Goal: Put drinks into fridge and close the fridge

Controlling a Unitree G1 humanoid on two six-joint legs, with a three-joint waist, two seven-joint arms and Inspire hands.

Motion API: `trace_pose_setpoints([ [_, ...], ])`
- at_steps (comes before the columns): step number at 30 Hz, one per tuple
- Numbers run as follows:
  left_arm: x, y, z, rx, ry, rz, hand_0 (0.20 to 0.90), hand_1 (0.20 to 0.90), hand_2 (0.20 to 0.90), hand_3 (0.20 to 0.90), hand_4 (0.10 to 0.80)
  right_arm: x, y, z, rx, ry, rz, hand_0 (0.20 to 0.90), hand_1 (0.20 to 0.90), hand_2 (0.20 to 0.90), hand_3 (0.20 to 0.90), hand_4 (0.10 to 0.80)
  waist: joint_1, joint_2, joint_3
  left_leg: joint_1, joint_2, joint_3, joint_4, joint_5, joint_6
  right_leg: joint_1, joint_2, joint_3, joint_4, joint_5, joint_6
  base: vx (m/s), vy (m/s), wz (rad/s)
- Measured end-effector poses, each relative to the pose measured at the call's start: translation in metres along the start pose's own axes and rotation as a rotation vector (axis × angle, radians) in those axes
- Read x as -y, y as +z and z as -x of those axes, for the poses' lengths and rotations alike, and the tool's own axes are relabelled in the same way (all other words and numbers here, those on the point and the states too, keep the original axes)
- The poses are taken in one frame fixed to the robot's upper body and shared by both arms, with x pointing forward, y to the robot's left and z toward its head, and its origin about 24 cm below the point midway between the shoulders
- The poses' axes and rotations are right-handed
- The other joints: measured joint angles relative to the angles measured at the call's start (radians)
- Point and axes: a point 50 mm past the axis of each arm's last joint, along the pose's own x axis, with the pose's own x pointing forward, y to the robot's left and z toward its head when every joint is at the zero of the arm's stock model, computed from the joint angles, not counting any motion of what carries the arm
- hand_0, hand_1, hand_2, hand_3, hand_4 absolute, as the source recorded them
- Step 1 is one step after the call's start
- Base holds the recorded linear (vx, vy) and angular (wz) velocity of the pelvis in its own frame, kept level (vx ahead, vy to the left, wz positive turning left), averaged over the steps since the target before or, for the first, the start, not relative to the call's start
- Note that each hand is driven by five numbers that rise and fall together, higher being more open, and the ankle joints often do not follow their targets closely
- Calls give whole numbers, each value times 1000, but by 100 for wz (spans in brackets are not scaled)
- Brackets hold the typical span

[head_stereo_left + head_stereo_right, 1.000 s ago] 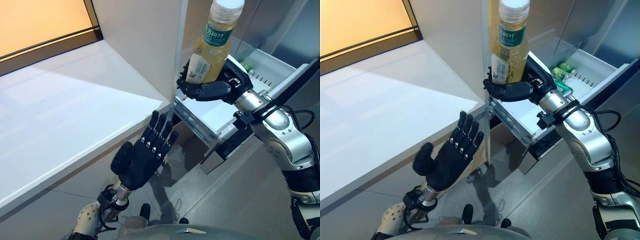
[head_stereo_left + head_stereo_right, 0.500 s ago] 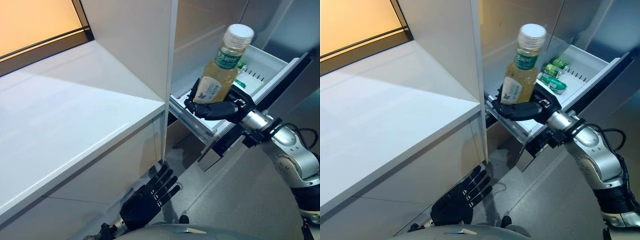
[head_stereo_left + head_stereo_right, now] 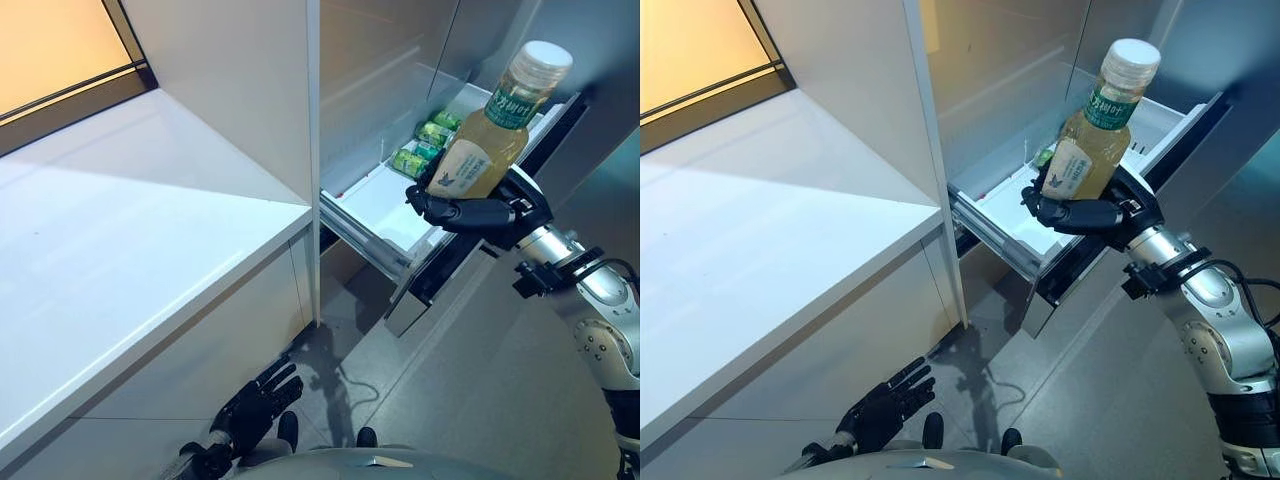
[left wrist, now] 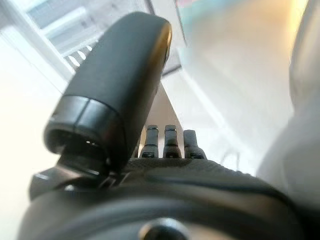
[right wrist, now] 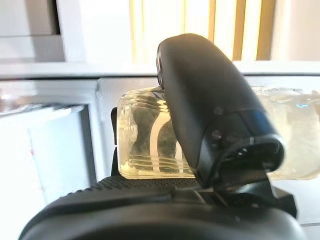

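My right hand [image 3: 470,213] is shut on a bottle [image 3: 492,135] of yellow drink with a white cap and green label, held upright above the front of the pulled-out white fridge drawer [image 3: 375,205]. Green cans [image 3: 423,146] lie at the drawer's far end. In the right wrist view the thumb [image 5: 212,107] wraps the bottle [image 5: 145,145]. My left hand [image 3: 252,411] hangs low by the floor under the counter, fingers straight and holding nothing; its thumb [image 4: 117,90] and fingers [image 4: 170,142] show in the left wrist view.
A white counter [image 3: 120,240] fills the left side, with a white cabinet wall [image 3: 240,80] rising beside the fridge opening. The fridge's grey door panel [image 3: 590,190] stands at the right. Grey floor [image 3: 470,380] lies below the drawer.
The view has shifted. My right hand has carried the bottle out over the drawer's front, uncovering the cans. My left hand has dropped from beside the counter edge to near the floor.
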Motion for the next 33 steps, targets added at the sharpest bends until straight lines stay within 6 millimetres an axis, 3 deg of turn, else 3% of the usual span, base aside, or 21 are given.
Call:
trace_pose_setpoints([
  [7, -22, -15, 5, -81, 244, -125, 900, 900, 900, 900, 800, 8, -14, 6, -97, -81, 102, 300, 300, 300, 200, 100, -25, -28, -14, 1, 1, 31, 0, -5, 3, -13, -1, 32, 0, 7, 4, 60, -20, -13],
  [13, -37, -29, 17, -151, 363, -153, 900, 900, 900, 900, 800, 32, -23, 11, -199, -156, 188, 300, 300, 300, 200, 100, -12, -48, -21, 1, 2, 43, 0, -6, 3, -19, -1, 42, 0, 11, 6, 77, -41, -5],
  [20, -39, -21, 17, -140, 408, -197, 900, 900, 900, 900, 800, 50, -26, 3, -285, -173, 263, 300, 300, 300, 200, 100, 9, -70, -16, -1, 4, 59, 0, -6, 4, -31, 2, 62, 0, 19, 7, 106, -26, -10],
  [33, -50, -4, 14, -286, 454, -173, 900, 900, 900, 900, 800, 45, 5, -56, -309, 25, 392, 300, 300, 300, 200, 100, 26, -76, -14, 2, 11, 94, 0, -10, 6, -47, 9, 105, 0, 32, 7, 81, -18, -10],
])
